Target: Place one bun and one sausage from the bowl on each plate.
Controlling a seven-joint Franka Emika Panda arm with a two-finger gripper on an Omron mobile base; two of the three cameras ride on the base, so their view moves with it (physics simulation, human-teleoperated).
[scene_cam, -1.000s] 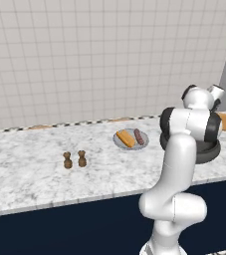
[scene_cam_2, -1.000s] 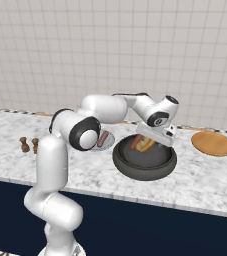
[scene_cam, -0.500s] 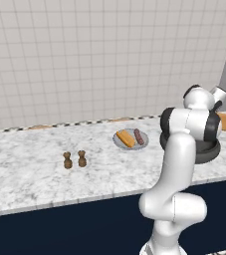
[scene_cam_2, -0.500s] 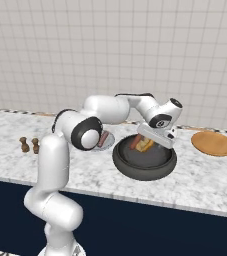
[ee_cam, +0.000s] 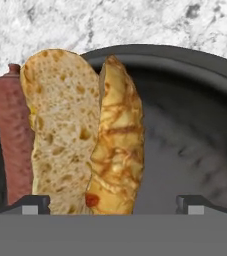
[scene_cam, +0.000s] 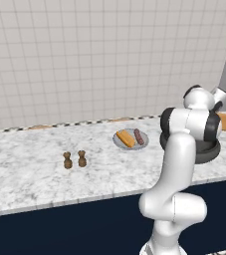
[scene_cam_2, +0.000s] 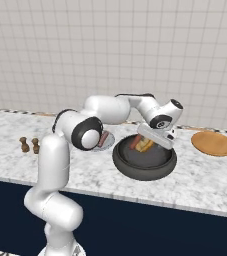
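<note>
My gripper (ee_cam: 112, 205) hangs open just above the dark bowl (scene_cam_2: 145, 167). Its two fingertips (ee_cam: 32, 202) stand wide, one on each side of the near end of a split orange-yellow bun (ee_cam: 85, 140). A reddish-brown sausage (ee_cam: 12, 140) lies against that bun's left side in the hand view. In the right base view the gripper (scene_cam_2: 154, 142) sits over the bun (scene_cam_2: 145, 145) and sausage (scene_cam_2: 135, 142). The light grey plate (scene_cam: 119, 144) holds another bun (scene_cam: 125, 138) and sausage (scene_cam: 139, 136). The orange-brown plate (scene_cam_2: 212, 143) lies bare to the right of the bowl.
Two small brown shakers (scene_cam: 67, 160) (scene_cam: 81, 158) stand on the marble counter (scene_cam: 30, 174), well left of the plates. A tiled wall (scene_cam: 109, 60) runs behind the counter. My arm hides part of the bowl (scene_cam: 206, 155) in the left base view.
The hand has drifted slightly right and sunk lower over the bowl. The food and plates have not moved.
</note>
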